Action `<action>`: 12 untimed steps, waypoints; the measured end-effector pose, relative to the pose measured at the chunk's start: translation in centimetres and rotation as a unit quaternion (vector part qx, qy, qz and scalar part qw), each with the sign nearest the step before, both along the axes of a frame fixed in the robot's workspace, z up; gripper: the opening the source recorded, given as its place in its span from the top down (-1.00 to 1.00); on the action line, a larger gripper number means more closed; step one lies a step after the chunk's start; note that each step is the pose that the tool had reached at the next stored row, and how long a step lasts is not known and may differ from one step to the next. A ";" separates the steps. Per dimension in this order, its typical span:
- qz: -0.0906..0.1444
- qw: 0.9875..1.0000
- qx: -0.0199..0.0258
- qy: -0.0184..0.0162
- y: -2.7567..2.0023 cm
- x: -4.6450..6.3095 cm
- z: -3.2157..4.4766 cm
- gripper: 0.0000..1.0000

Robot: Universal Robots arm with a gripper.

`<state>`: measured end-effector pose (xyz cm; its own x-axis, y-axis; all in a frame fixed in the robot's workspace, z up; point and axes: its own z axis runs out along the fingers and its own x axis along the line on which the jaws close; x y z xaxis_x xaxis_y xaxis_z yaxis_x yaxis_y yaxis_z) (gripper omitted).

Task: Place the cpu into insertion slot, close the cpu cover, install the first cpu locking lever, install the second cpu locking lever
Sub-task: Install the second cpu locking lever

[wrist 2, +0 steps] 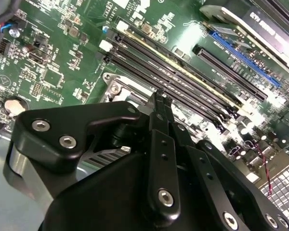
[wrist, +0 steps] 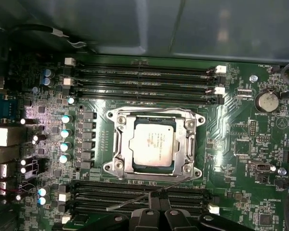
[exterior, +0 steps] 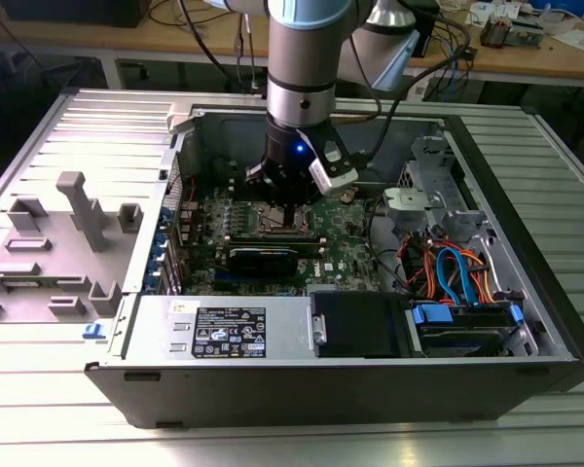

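Cpu (wrist: pixel 151 144) in insertion slot (wrist: pixel 116 139), memory slots (wrist: pixel 139 79) flanking, fingers (wrist: pixel 156 199) w/ lever (wrist: pixel 139 196).

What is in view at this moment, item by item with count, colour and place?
computer case: one, grey, open on the table.
green circuit board: one, inside the case.
cpu: one, silver-grey, lying in the insertion slot.
cpu cover: one, shiny metal frame, down around the cpu.
memory slots: two banks, black, either side of the socket.
coin cell: one, silver, on the board.
power supply: one, silver, front of the case.
cables: several, orange and blue, the exterior view's right.
gripper: one, black, beside the socket.
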<state>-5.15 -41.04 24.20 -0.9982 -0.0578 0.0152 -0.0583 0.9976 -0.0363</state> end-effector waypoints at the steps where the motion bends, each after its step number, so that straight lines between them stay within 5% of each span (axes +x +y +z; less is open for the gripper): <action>1: 0.000 1.000 0.000 0.000 0.00 -0.1 0.00 0.79; 12: 0.003 1.000 0.000 0.001 -0.27 -0.3 0.01 0.79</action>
